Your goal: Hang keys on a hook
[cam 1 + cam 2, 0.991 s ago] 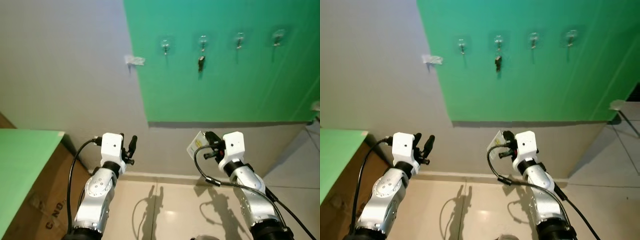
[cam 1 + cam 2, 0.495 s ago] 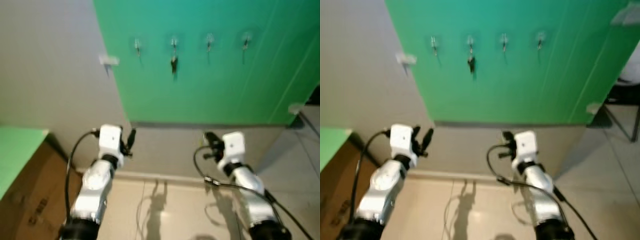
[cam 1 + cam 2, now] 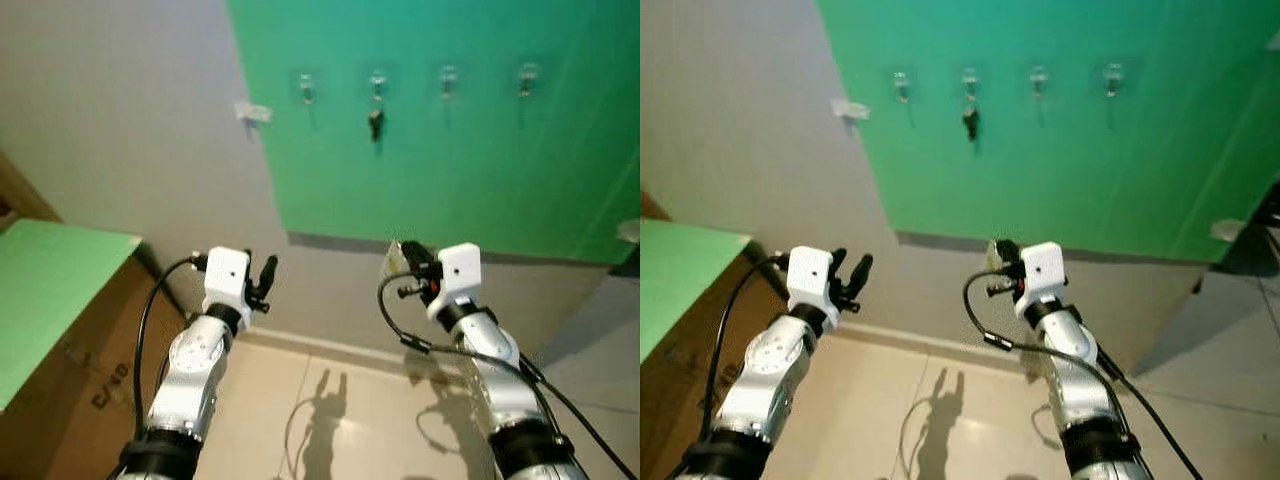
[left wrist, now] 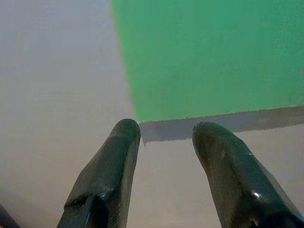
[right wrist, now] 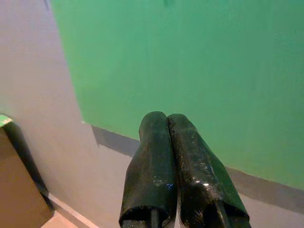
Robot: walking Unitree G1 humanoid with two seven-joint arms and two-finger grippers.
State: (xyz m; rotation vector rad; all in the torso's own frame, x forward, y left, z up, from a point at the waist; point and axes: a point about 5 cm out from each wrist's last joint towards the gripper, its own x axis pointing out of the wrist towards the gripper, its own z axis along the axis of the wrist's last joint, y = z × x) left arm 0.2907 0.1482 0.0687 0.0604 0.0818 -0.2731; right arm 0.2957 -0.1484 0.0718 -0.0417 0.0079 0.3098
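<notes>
Green smooth panel (image 3: 450,170) carries four small hooks (image 3: 448,78), one holding keys (image 3: 375,123).

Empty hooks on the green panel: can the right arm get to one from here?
Probably not yet. The right gripper hangs low before the grey wall, well under the row of hooks. Nothing blocks the way; the arm must rise, perhaps with a step closer.

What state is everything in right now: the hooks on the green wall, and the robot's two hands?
Second hook from the left: a dark key hangs from it.
Other three hooks: bare.
Left gripper: open, holding nothing.
Right gripper: fingers pressed shut.
</notes>
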